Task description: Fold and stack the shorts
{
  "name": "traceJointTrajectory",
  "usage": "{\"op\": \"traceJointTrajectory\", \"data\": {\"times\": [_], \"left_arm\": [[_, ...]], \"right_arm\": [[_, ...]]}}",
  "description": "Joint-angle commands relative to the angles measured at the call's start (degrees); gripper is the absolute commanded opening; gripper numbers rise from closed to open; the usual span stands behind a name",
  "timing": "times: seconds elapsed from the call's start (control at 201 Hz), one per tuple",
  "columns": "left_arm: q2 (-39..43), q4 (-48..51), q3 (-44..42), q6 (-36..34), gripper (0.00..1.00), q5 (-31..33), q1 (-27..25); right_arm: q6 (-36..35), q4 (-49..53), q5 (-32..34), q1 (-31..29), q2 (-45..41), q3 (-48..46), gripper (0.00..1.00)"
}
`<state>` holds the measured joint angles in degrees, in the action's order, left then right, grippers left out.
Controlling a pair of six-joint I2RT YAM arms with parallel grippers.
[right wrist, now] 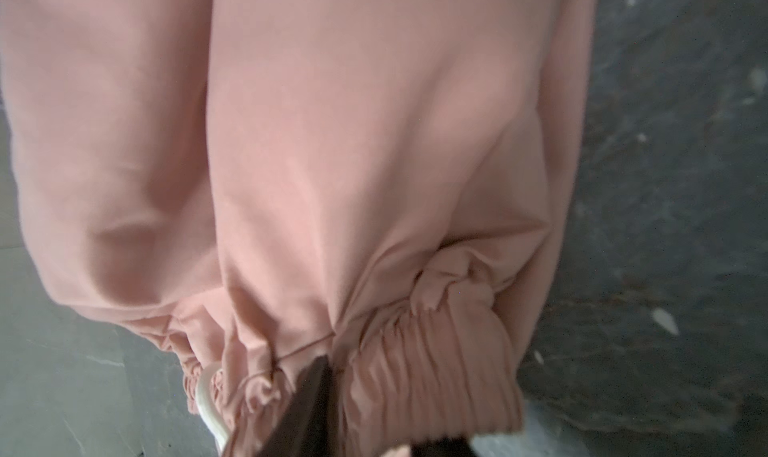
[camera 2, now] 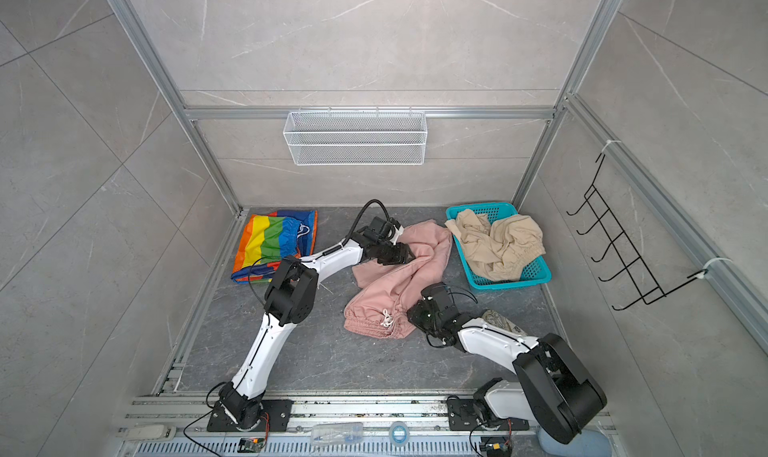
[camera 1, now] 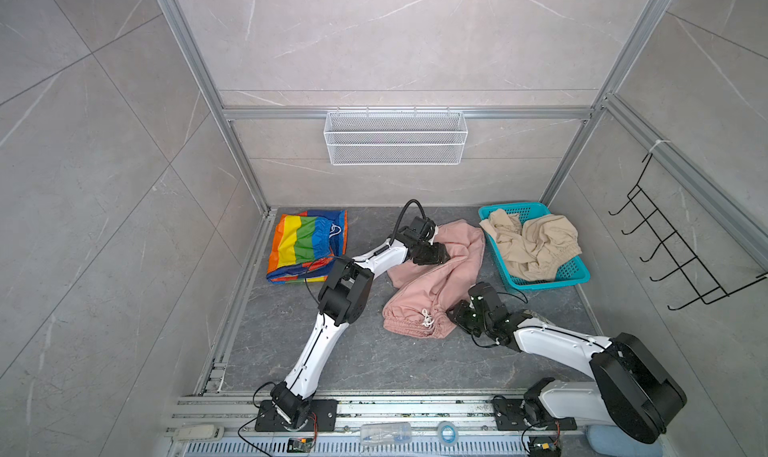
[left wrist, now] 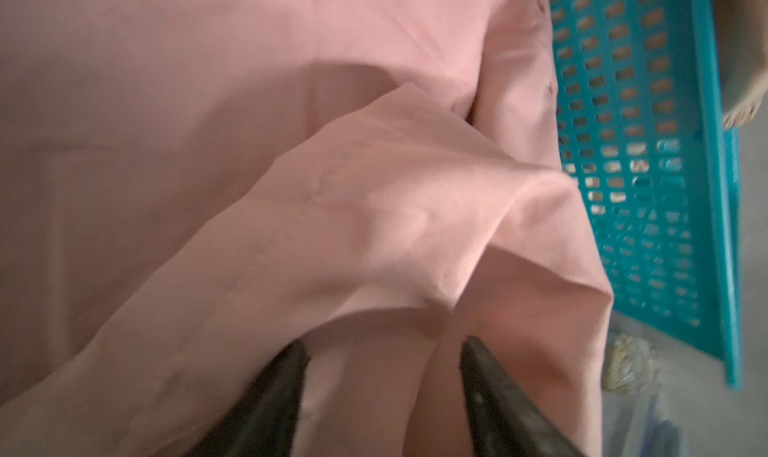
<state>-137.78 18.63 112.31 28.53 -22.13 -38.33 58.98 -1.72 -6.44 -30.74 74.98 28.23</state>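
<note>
The dusty pink shorts (camera 1: 432, 284) lie crumpled mid-table, with the gathered waistband and white drawstring (camera 1: 427, 318) at the near end. My left gripper (camera 1: 442, 253) rests on their far leg part; in the left wrist view its jaws (left wrist: 384, 347) stand open over a pink fold. My right gripper (camera 1: 455, 309) is at the waistband's right end. One dark finger (right wrist: 309, 396) shows beside the waistband (right wrist: 432, 363), which covers the other finger, and the jaws stand apart. The rainbow-striped shorts (camera 1: 307, 243) lie folded at the far left. The beige shorts (camera 1: 536, 243) sit bunched in the teal basket (camera 1: 577, 274).
The teal basket (camera 2: 536, 274) stands at the far right, close to the pink shorts (camera 2: 395, 284). A white wire basket (camera 1: 395, 137) hangs on the back wall and a black hook rack (camera 1: 681, 243) on the right wall. A patterned scrap (camera 2: 500, 322) lies under my right arm.
</note>
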Motion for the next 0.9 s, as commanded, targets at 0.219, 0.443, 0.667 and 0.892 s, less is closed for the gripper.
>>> {"op": "traceJointTrajectory", "data": {"times": [0.219,0.443,0.667,0.892], "left_arm": [[38.4,-4.5,-34.1,-6.2,0.99,5.5,6.3],[50.9,-13.8,-56.9,-6.5,0.98,1.4,6.2],[48.5,-20.1,-64.9,-6.7,0.89,-2.2,6.2],[43.7,-20.5,-64.9,-8.4,0.77,-2.2,6.0]], "right_arm": [[-9.5,16.8,5.8,-0.2,-7.6,10.7,0.96],[-13.1,18.7,5.6,-0.3,-6.5,13.5,0.99],[-14.6,18.4,4.4,-0.2,-5.2,14.1,0.99],[-15.0,18.6,5.0,-0.1,-5.8,13.3,0.99]]}}
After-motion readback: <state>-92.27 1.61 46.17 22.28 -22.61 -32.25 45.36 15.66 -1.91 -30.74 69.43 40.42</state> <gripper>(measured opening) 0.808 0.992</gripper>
